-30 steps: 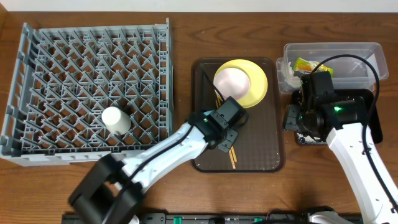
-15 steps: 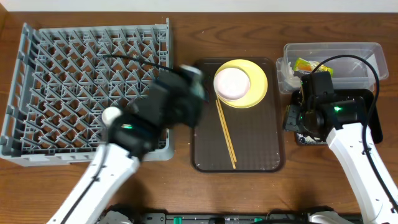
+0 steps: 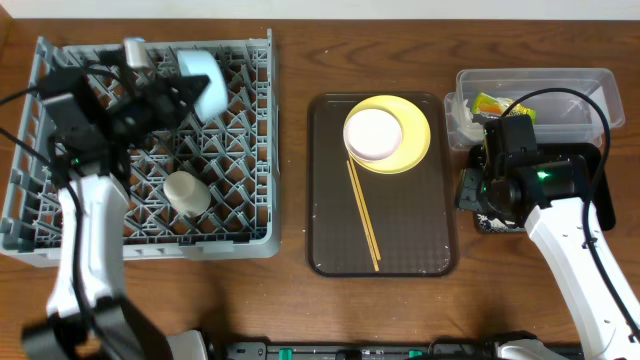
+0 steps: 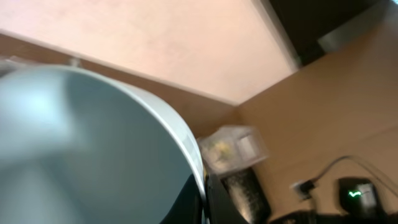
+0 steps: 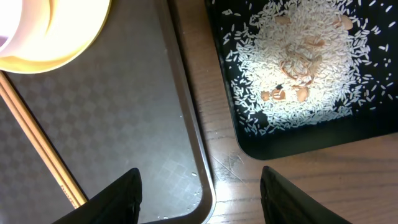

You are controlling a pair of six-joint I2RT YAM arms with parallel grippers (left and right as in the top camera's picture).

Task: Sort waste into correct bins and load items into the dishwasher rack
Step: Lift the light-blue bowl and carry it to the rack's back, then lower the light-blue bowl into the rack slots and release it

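Observation:
My left gripper [image 3: 185,88] is shut on the rim of the light blue bowl [image 3: 207,80], holding it on its side over the back of the grey dishwasher rack [image 3: 150,247]. In the left wrist view the bowl [image 4: 81,143] fills the left half, with the gripper [image 4: 204,202] pinching its edge. A white cup [image 3: 187,193] lies in the rack. The yellow plate [image 3: 412,140] carries the white bowl [image 3: 373,135], and the chopsticks [image 3: 362,215] lie beside it. My right gripper [image 5: 199,202] hangs open over the gap between the brown tray [image 5: 124,124] and the black tray [image 5: 280,146], which holds the rice [image 5: 298,62].
The clear box [image 3: 560,95] at the back right holds the yellow-green wrapper [image 3: 490,103] and some white scraps. The brown serving tray [image 3: 410,250] lies between the rack and the bins. Bare wood runs along the front edge.
My left arm swung from the brown tray to the rack's back, carrying the light blue bowl off the tray. The right arm has not moved.

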